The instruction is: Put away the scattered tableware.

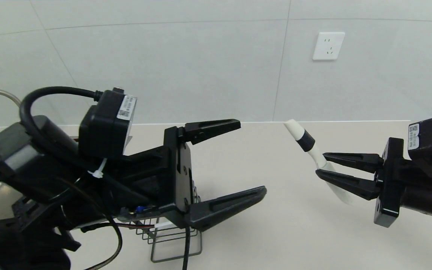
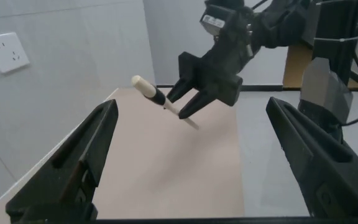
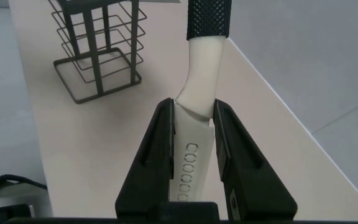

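Nearest, on the left, the left tool hangs above the table with its fingers spread wide and nothing between them. It points right toward the other arm, which suggests it is waiting to receive something or to help. The pale table runs back to a tiled wall. At the near left, beneath the left arm, stands a wire rack, upright and open-topped, likely where cutlery belongs. On the right, the right tool is clamped on a white knife where the blade meets the handle, so both ends stick out. The handle, with its black knurled band, points far-left and up, and the blade points near-right and down. The knife is held off the table, well apart from the rack, so carrying it leftward seems the job that remains. A socket sits on the far wall.
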### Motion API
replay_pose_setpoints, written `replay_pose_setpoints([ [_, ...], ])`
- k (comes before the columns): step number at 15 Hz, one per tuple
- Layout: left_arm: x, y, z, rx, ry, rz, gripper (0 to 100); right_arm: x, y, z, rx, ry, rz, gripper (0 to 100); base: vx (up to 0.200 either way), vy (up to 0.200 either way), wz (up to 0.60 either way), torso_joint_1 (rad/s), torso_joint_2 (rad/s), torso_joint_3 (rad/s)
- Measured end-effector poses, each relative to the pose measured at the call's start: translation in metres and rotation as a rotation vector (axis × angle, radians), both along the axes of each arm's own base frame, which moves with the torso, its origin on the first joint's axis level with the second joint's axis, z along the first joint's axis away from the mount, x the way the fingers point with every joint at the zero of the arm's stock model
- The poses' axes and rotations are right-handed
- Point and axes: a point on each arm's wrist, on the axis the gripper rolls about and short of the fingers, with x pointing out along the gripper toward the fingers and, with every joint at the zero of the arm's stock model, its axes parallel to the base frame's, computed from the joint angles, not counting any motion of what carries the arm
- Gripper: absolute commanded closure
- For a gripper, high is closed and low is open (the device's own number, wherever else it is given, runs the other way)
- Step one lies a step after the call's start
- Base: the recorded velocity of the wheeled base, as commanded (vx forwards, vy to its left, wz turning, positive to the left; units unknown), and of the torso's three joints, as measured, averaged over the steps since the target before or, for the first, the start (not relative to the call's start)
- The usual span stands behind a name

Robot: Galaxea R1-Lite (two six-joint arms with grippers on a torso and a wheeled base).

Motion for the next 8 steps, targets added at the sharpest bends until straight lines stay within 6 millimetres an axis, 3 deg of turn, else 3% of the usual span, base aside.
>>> replay_pose_setpoints([
  [8, 0.014, -0.053, -0.014, -0.040, -0.005, -0.107, 0, -0.009, -0.005, 0.011, 0.018, -0.082, 0.006, 100, 0.000, 0.000, 0.00, 0.000, 0.00, 0.000],
])
